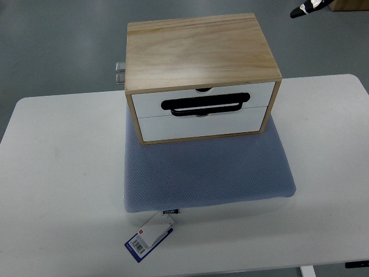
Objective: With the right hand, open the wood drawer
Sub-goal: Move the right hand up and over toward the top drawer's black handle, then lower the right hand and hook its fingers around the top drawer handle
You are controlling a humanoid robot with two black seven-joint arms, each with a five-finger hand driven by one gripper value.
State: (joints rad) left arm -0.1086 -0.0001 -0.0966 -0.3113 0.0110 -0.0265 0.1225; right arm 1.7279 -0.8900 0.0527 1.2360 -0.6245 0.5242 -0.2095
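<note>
A light wooden drawer box (199,52) stands at the back of a blue-grey cushion pad (207,173) on the white table (57,173). Its front holds two white drawers, an upper one (151,101) and a lower one (202,127), both pushed in flush. A black loop handle (206,104) lies across the seam between them. Neither robot hand shows anywhere in the top view.
A paper tag with a barcode (148,238) hangs from the pad's front edge. A metal fitting (120,71) sticks out behind the box at the table's far edge. A black and white object (308,7) lies on the grey floor at top right.
</note>
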